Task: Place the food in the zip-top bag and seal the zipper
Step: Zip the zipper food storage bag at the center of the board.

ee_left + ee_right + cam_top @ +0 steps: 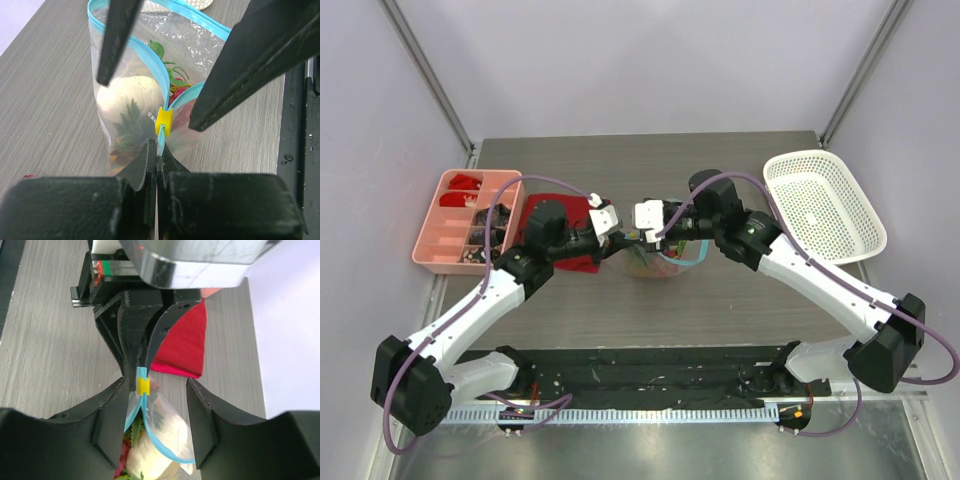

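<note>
The zip-top bag stands on the table between both arms, its mouth gaping. Inside the zip-top bag lies the food: a cream-white radish, green pineapple leaves and red and green bits. My left gripper is shut on the near end of the teal zipper, just behind a yellow slider. My right gripper is open, its fingers straddling the bag's mouth near that slider without touching it.
A folded red cloth lies just left of the bag. A pink divided tray sits at the left and a white perforated basket at the right.
</note>
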